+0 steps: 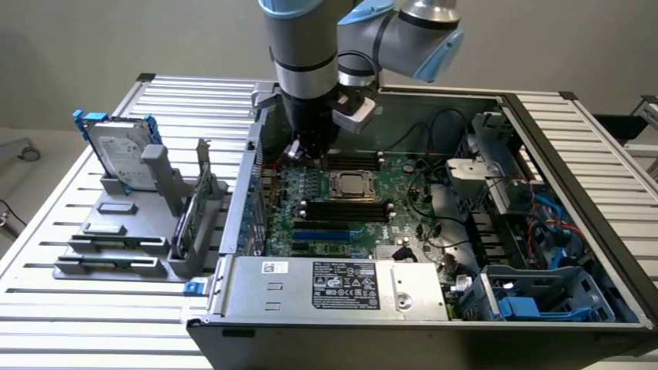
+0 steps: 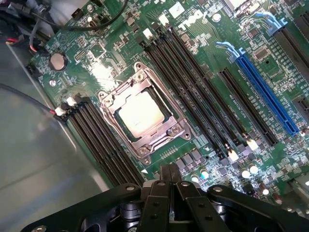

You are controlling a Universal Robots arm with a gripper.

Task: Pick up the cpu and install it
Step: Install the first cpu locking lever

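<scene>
- cpu (image 2: 141, 115) sits flat inside the metal-framed socket (image 2: 143, 112) on the motherboard (image 2: 207, 53), silver top facing up; gripper (image 2: 170, 175) fingers pressed together, pinching nothing.
- Gripper hangs above the board, near the socket's 6 o'clock side in the wrist view; in the exterior view it hovers (image 1: 308, 148) at about 10 o'clock from the socket (image 1: 350, 185).
- Judgement: chip looks already seated; doing this step well means staying clear of the frame, no side nudges on the chip.
- Chip is square, so no real long axis; edges parallel to the socket frame, and the memory slots (image 2: 193, 92) run along the socket's sides.
</scene>
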